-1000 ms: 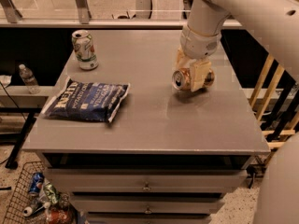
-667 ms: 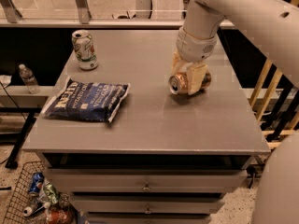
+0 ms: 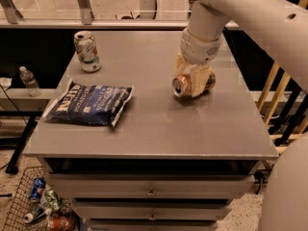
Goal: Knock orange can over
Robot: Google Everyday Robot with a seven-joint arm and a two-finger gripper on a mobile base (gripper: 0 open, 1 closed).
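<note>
The orange can point(image 3: 182, 85) lies on its side on the grey table point(image 3: 159, 124), right of centre, with its silver top facing front-left. My gripper point(image 3: 195, 78) reaches down from the white arm point(image 3: 207, 28) and sits over the can's middle. A tan finger point(image 3: 197, 81) crosses the front of the can, and the copper body shows on its right side. The gripper is opening around the can.
A white-and-green can point(image 3: 87, 51) stands upright at the table's back left. A dark blue chip bag point(image 3: 89, 105) lies flat at the front left. Drawers sit under the tabletop. A wire basket of cans point(image 3: 38, 206) stands on the floor at the lower left, and wooden rails stand to the right.
The gripper and the can have shifted a little left and toward the front. The can's silver top has turned more toward the camera.
</note>
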